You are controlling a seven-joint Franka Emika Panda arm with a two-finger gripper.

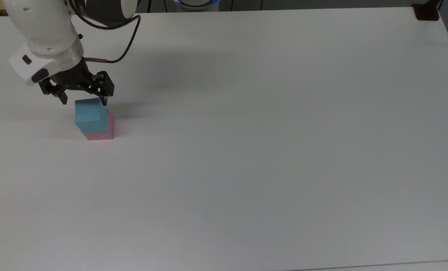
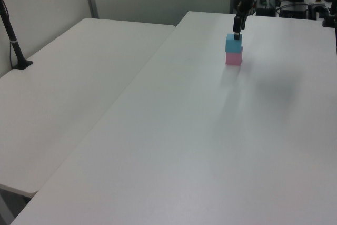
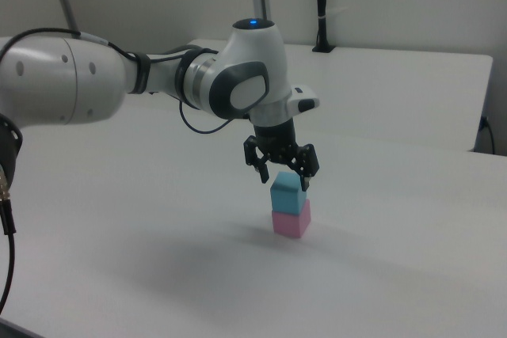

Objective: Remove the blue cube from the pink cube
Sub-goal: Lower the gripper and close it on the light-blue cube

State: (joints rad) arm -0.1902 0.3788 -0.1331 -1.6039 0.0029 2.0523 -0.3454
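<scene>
step: approach — the gripper [image 1: 84, 101] hangs right above the blue cube [image 1: 89, 114], fingers spread wider than the cube, nothing pinched yet

stack: blue cube sits on the pink cube [image 1: 102, 131], a bit offset, near the top view's left end of the table [image 1: 269, 150]

next move: probably drop straight down so the fingers straddle the blue cube, then squeeze

room: loads of bare tabletop toward the top view's right — edges well apart from the stack

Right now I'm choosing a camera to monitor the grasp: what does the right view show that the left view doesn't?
Right view alone: both black fingers spread apart above the stack, plus the white arm. Both: a second white table alongside, and the open gripper just above the light sky-blue matte cube, which sits on the pale pink matte cube.
</scene>
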